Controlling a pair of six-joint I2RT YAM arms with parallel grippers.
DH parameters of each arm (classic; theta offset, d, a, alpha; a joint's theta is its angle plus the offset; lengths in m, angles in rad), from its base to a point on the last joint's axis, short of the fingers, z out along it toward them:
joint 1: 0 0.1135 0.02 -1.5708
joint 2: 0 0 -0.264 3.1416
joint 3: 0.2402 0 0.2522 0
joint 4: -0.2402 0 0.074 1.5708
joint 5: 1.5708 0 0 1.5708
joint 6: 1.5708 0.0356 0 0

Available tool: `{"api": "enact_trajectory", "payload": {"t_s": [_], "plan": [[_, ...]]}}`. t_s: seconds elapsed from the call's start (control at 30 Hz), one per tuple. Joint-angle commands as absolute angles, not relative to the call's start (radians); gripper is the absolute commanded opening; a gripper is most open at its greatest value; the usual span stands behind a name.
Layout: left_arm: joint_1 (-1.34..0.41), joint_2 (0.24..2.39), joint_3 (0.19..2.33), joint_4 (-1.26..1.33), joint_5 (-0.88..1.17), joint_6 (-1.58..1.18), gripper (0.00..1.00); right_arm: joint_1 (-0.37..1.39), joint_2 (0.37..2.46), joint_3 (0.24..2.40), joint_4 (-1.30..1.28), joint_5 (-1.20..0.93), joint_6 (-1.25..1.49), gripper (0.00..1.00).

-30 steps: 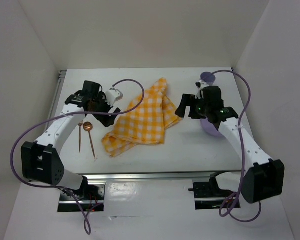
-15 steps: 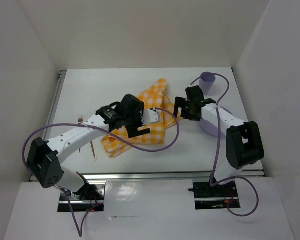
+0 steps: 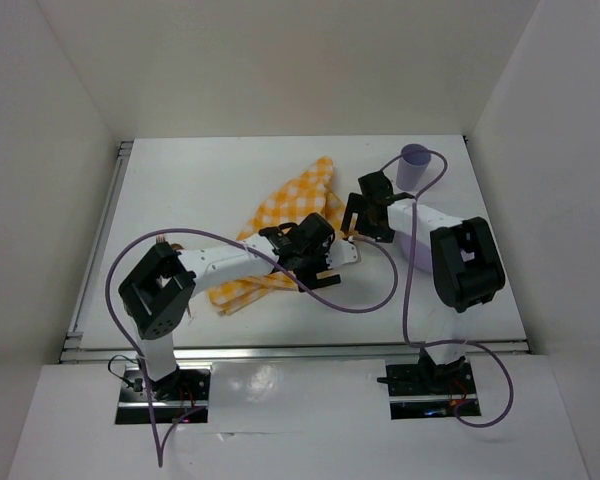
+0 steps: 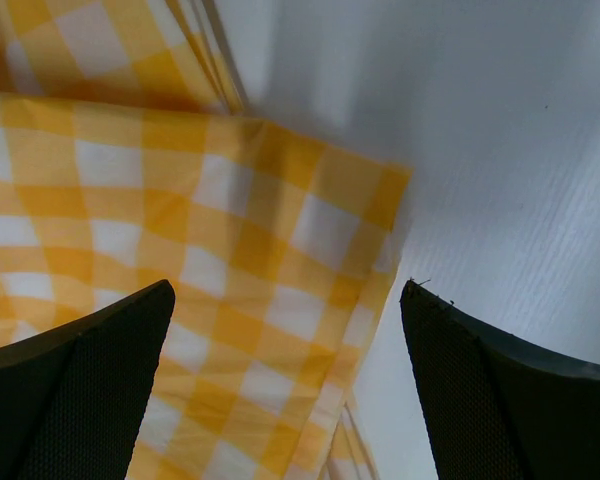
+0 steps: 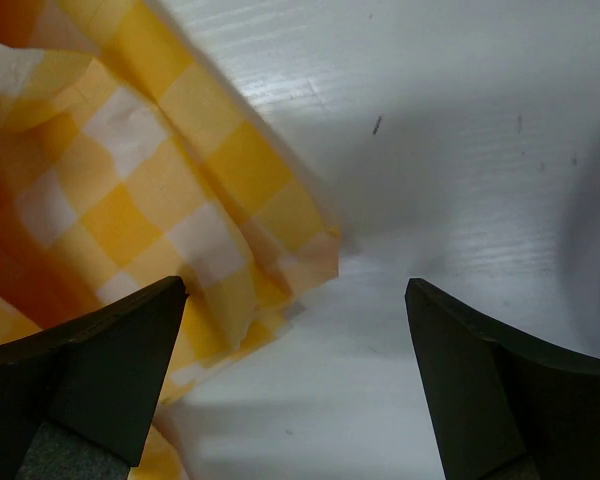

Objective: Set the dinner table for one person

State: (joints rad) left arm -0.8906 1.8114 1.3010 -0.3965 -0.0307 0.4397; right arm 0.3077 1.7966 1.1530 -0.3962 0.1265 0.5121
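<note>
A crumpled yellow-and-white checked cloth (image 3: 295,205) lies in the middle of the white dinner table (image 3: 180,180). My left gripper (image 3: 323,268) reaches across to the cloth's near right part. In the left wrist view it (image 4: 285,295) is open, low over the cloth (image 4: 180,240), with a cloth corner between its jaws. My right gripper (image 3: 352,215) is at the cloth's right edge. In the right wrist view it (image 5: 295,290) is open, with a cloth corner (image 5: 280,250) lying between its fingers and bare table on the right. Neither gripper holds anything.
A light purple cup (image 3: 415,160) stands at the back right. A pale purple plate (image 3: 415,250) lies mostly hidden under my right arm. Fork tines (image 3: 159,238) peek out at the left behind my left arm. Metal rails run along the left and near edges.
My left arm has swung right from the cutlery, across the cloth to its near right part. My right arm has folded back, and its gripper has moved left to the cloth's edge.
</note>
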Motion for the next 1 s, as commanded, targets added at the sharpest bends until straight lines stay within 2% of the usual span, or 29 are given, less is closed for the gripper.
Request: {"api": "enact_trajectory", "payload": {"t_s": [0.0, 0.27, 0.37, 0.47, 0.5, 0.53, 0.63, 0.67, 0.73, 0.77, 0.8, 0.87, 0.97], "plan": [[-0.899, 1.824, 1.303, -0.351, 0.021, 0.365, 1.00, 0.311, 1.845, 1.213, -0.337, 0.134, 0.523, 0.99], [-0.908, 1.936, 1.313, -0.365, 0.098, 0.319, 1.00, 0.311, 1.832, 1.169, -0.272, 0.092, 0.505, 0.86], [-0.931, 1.945, 1.292, -0.302, 0.020, 0.319, 1.00, 0.311, 1.832, 1.147, -0.246, 0.067, 0.494, 0.82], [-0.931, 1.954, 1.279, -0.276, -0.017, 0.319, 0.93, 0.311, 1.841, 1.127, -0.216, 0.038, 0.494, 0.73], [-0.931, 1.954, 1.270, -0.267, -0.017, 0.319, 0.87, 0.311, 1.853, 1.127, -0.216, 0.025, 0.494, 0.67], [-0.931, 1.945, 1.255, -0.258, -0.017, 0.319, 0.75, 0.311, 1.853, 1.127, -0.216, 0.025, 0.494, 0.64], [-0.922, 1.945, 1.255, -0.258, -0.008, 0.319, 0.52, 0.311, 1.853, 1.105, -0.207, 0.014, 0.494, 0.53], [-0.922, 1.945, 1.255, -0.276, 0.012, 0.308, 0.39, 0.311, 1.853, 1.104, -0.207, 0.014, 0.494, 0.45], [-0.922, 1.945, 1.264, -0.307, 0.012, 0.298, 0.21, 0.311, 1.842, 1.095, -0.207, 0.014, 0.494, 0.36], [-0.922, 1.934, 1.264, -0.320, 0.021, 0.298, 0.12, 0.311, 1.842, 1.085, -0.207, 0.014, 0.494, 0.26], [-0.913, 1.918, 1.278, -0.336, 0.021, 0.298, 0.00, 0.311, 1.818, 1.085, -0.216, 0.014, 0.494, 0.20], [-0.894, 1.887, 1.288, -0.386, 0.052, 0.298, 0.00, 0.311, 1.795, 1.075, -0.216, 0.014, 0.494, 0.02], [-0.862, 1.801, 1.289, -0.428, 0.077, 0.307, 0.00, 0.302, 1.749, 1.040, -0.216, 0.014, 0.485, 0.00]]}}
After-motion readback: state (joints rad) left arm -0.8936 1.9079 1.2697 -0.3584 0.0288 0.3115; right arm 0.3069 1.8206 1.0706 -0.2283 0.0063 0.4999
